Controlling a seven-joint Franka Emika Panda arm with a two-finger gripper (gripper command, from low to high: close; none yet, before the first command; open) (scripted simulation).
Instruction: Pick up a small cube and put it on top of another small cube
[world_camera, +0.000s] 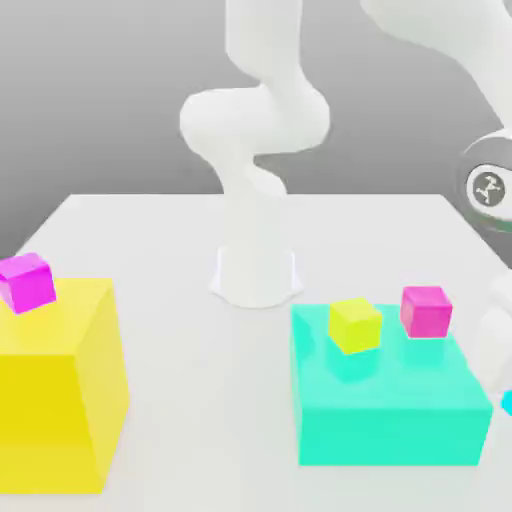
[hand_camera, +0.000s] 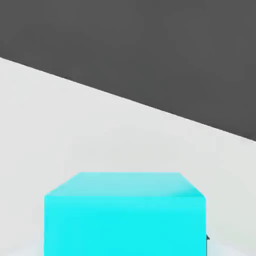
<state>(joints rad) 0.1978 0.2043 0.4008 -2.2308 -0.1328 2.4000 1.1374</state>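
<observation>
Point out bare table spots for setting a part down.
Bare table runs between the big yellow block and the large turquoise block, back to the robot's base. Crowded: the turquoise block's top, holding a small yellow cube and a pink cube, and the exterior view's right edge, where the gripper holds a cyan cube.

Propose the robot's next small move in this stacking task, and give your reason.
Probably a gentle straight lift: the small cyan cube looks gripped, close before the hand camera, while candidate small cubes to stack on, such as the yellow one, sit up on large blocks.
</observation>
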